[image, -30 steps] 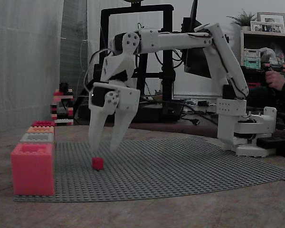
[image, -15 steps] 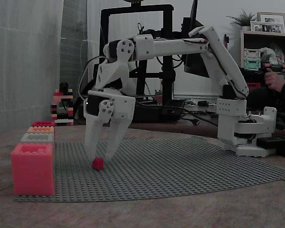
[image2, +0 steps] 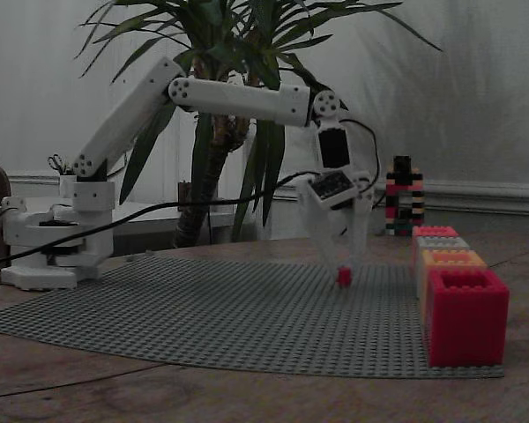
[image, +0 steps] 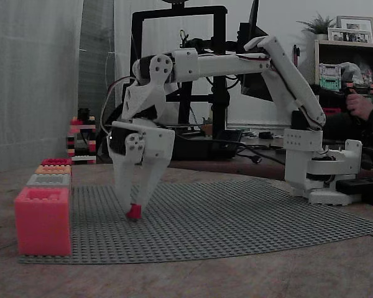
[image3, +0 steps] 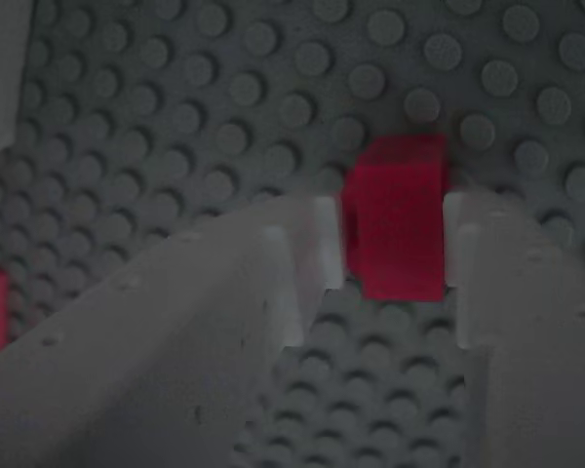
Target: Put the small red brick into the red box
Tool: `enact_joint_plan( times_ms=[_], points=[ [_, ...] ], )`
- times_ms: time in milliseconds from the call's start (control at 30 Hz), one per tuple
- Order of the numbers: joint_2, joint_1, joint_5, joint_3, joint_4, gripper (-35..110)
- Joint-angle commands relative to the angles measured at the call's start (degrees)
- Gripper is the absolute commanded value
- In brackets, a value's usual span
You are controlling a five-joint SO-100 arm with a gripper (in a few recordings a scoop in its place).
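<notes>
The red box (image: 42, 220) stands left of the small red brick (image: 134, 212) on the grey baseplate (image: 236, 217). The claw (image3: 395, 249) straddles the brick, fingertips touching or nearly; squeeze firmly, then lift straight.

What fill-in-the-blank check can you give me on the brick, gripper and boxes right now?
1. The brick sits ____ the gripper's fingertips.
2. The brick rests on the studded grey ____.
3. The box nearest the camera in a fixed view is ____ in colour.

Missing words: between; baseplate; red
</notes>
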Motion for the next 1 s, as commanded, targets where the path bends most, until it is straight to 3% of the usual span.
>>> enact_joint_plan(
  times_ms=[0,367,733,967],
  points=[
    [9.4,-0.97,2.29,-6.86,3.34,0],
    [12.3,18.46,24.79,-22.24,3.08,0],
    [-10.55,30.94,18.81,-49.31,-5.01,0],
    [-18.11,32.17,14.59,-52.03,-11.6,0]
  ],
)
